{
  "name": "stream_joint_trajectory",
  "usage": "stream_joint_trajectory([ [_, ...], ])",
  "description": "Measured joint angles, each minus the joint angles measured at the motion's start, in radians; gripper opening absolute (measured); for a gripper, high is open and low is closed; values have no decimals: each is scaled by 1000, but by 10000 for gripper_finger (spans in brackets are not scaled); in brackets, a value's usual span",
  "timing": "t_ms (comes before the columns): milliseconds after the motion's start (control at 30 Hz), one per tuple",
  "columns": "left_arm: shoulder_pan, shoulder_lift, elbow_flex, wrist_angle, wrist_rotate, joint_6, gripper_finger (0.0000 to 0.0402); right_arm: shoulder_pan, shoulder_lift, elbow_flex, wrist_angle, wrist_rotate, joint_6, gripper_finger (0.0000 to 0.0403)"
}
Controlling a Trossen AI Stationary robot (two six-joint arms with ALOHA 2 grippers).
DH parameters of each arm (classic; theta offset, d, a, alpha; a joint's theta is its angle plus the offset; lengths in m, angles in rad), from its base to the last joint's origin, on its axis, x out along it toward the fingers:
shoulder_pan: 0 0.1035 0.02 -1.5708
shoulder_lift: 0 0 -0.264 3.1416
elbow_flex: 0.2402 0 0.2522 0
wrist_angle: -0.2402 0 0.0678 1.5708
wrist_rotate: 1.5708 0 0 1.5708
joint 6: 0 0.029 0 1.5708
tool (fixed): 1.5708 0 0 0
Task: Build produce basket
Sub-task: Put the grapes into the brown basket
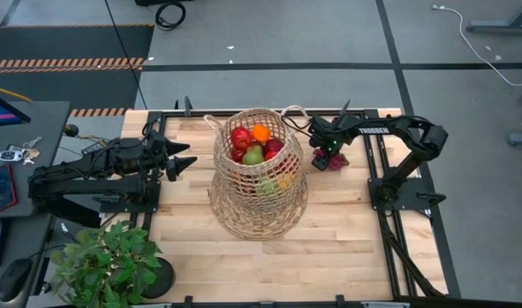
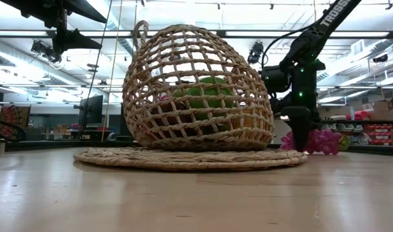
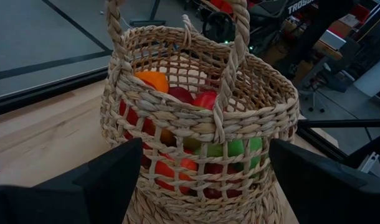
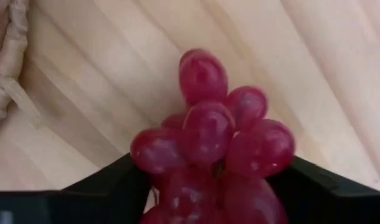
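Right tool (image 1: 328,154): down at the counter just to the 3 o'clock side of the basket, its two dark fingers (image 4: 103,183) set on either side of a bunch of red-purple grapes (image 4: 209,146); the fingers are against the bunch, but whether the grip is fully closed cannot be told.
Grapes: lying on the wood (image 1: 329,160), close beside the basket's wall and outside it; in the low view they show pink at the foot of the right arm (image 2: 319,140).
Left tool (image 1: 186,159): waiting at the basket's 9 o'clock, off the counter surface, fingers (image 3: 109,180) spread wide with nothing between them, pointing at the basket.
Basket (image 1: 258,175): tall tan open weave, standing upright near the middle of the counter, its flared base flat on the wood (image 2: 190,158), loop handles up at the rim (image 3: 237,43).
Produce in basket: red apple (image 1: 240,137) at about 10 o'clock inside the mouth, orange piece (image 1: 260,133) at 12 o'clock, green piece (image 1: 253,156) at centre, another red piece (image 1: 273,147) towards 3 o'clock; more colours show through the weave lower down.
Counter (image 1: 347,248): pale wooden planks.
Potted plant (image 1: 107,261): leafy green, at the counter's 7 o'clock corner, well apart from the basket.
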Motion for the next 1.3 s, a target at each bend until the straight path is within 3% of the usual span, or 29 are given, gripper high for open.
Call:
stream_joint_trajectory([
  [233, 0, 0, 0, 0, 0, 0, 357, 1, -15, 7, -61, -50, 54, 194],
  [400, 0, 0, 0, 0, 0, 0, 357, 1, -73, 67, -198, -125, 87, 161],
  [833, 0, 0, 0, 0, 0, 0, 357, 0, -325, 273, -362, -331, 254, 157],
  [967, 0, 0, 0, 0, 0, 0, 357, 1, -381, 353, -348, -461, 297, 158],
  [1133, 0, 0, 0, 0, 0, 0, 357, 1, -443, 428, -107, -691, 430, 158],
  [1300, 0, 0, 0, 0, 0, 0, 357, 1, -503, 449, 365, -750, 650, 158],
])
